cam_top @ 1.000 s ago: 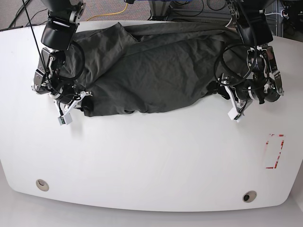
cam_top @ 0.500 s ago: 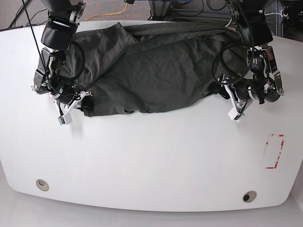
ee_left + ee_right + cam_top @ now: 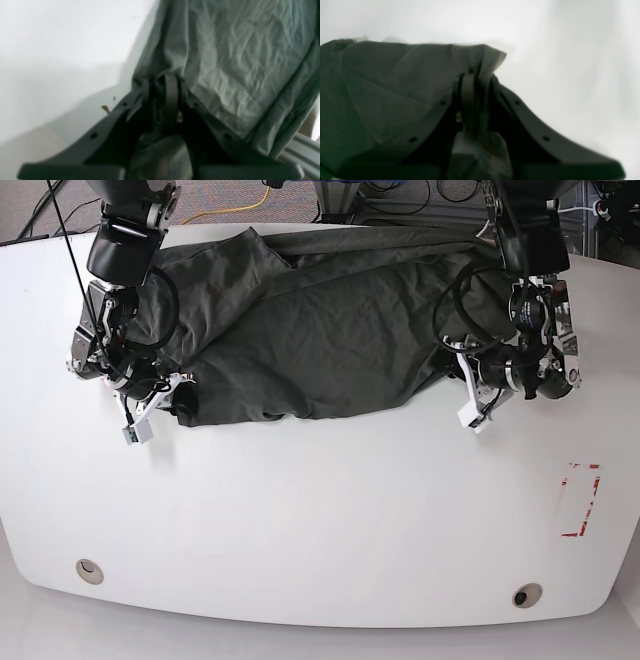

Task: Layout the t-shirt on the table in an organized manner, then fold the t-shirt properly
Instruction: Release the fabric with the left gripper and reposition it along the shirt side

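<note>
Base view shows the change plainly: the left tool (image 3: 462, 376), which a second ago sat out past the cloth's edge with jaws apart, has slid in toward the t-shirt (image 3: 320, 330) and pinched down on its near corner. Its wrist view confirms it, a bunch of grey-green fabric (image 3: 225, 62) caught between the closed jaws. The right tool (image 3: 172, 395) has not moved and stays clamped on the opposite corner, cloth gathered in its jaws (image 3: 402, 82). The shirt still lies rumpled across the far half of the table (image 3: 320, 520). With both corners held, I'd judge a pull to spread it flat comes next.
</note>
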Controlling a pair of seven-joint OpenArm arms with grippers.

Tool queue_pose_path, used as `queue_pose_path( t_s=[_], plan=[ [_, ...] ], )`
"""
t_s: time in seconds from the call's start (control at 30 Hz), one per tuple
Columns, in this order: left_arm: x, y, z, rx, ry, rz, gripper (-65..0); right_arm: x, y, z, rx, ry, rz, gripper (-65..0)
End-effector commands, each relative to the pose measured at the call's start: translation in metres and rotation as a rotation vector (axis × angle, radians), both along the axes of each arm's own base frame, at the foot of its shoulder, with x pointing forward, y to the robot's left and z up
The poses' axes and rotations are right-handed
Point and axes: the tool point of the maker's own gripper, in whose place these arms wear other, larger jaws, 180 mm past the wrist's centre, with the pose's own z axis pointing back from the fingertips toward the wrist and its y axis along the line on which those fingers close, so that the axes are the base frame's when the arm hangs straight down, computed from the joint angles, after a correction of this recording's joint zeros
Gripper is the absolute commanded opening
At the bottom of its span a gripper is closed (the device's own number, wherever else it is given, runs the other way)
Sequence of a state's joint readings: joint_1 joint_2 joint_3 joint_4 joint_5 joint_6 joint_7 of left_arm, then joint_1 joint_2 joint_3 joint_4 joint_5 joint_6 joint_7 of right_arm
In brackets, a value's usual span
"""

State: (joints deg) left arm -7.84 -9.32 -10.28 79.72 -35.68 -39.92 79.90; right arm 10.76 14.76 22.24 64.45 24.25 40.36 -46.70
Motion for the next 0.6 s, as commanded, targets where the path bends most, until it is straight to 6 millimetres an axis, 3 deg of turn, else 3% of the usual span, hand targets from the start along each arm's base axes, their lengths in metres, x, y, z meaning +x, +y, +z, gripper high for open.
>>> queue_pose_path(
  t_s=[0.0,0.27,0.57],
  plan=[
    [0.02,0.007,0.02,0.012,-0.075,-0.004,-59.4,-0.007,-0.006,-0.006,-0.05,0.053,0.018,-56.4],
    [0.06,0.007,0.07,0.04,-0.247,-0.021,-59.4,-0.007,-0.009,-0.006,-0.053,0.055,0.017,-56.4],
    [0.093,0.013,0.11,0.059,-0.354,-0.019,-59.3,-0.007,-0.009,-0.006,-0.054,0.053,0.017,-56.4]
  ],
)
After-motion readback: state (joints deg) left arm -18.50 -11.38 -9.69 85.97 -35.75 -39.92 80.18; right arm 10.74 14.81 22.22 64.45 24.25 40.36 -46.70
